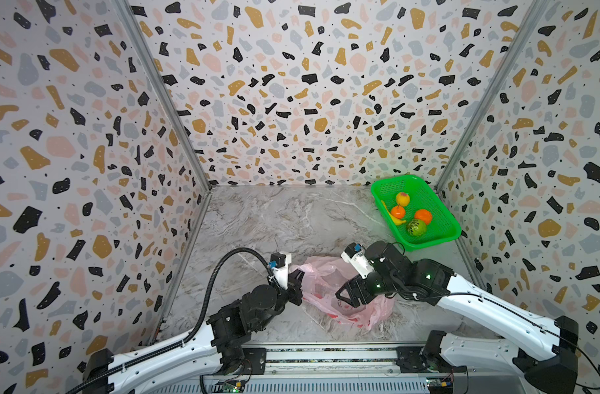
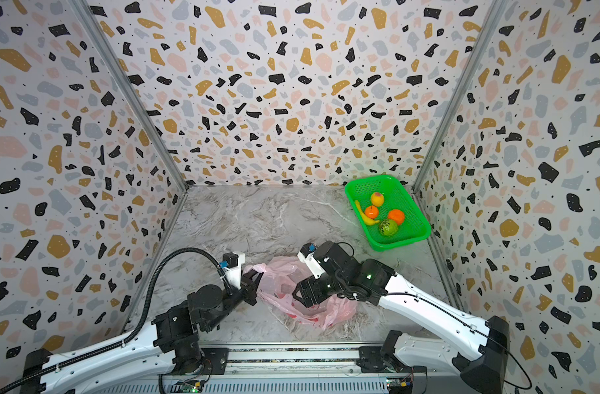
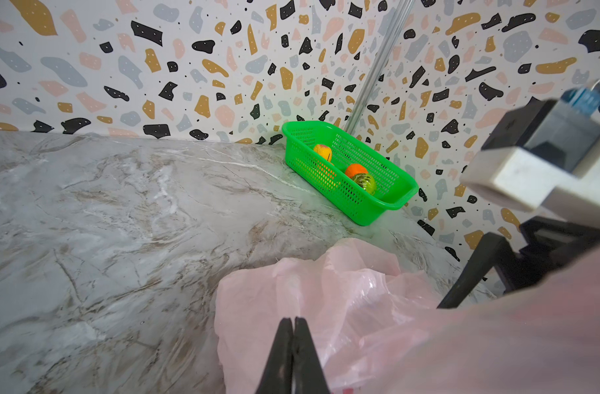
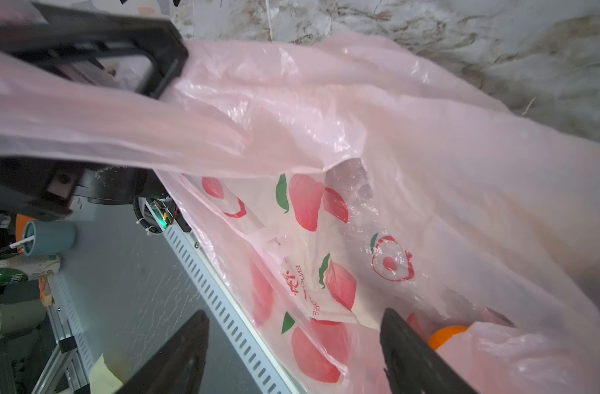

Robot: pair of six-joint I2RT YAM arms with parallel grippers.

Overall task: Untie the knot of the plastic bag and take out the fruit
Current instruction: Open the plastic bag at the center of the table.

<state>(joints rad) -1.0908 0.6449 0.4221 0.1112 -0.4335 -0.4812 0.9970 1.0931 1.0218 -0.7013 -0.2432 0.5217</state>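
Note:
The pink plastic bag (image 1: 322, 273) lies crumpled on the marble table near the front, and its mouth gapes in the right wrist view. My left gripper (image 1: 298, 285) is shut on the bag's left edge and holds it stretched; its fingertips (image 3: 286, 322) press together against pink film. My right gripper (image 4: 293, 327) hangs open over the bag's mouth, nothing between its fingers. An orange fruit (image 4: 448, 334) shows inside the bag beside one finger. Several fruit lie in the green basket: a peach (image 1: 402, 199), two oranges (image 1: 423, 216), a green one (image 1: 416, 228) and a banana (image 1: 392, 218). The knot is out of view.
The green perforated basket (image 1: 442, 235) stands at the back right corner against the patterned walls. Bare marble table (image 1: 274, 218) spreads behind and left of the bag. A metal rail (image 1: 326, 354) runs along the front edge, close below the bag.

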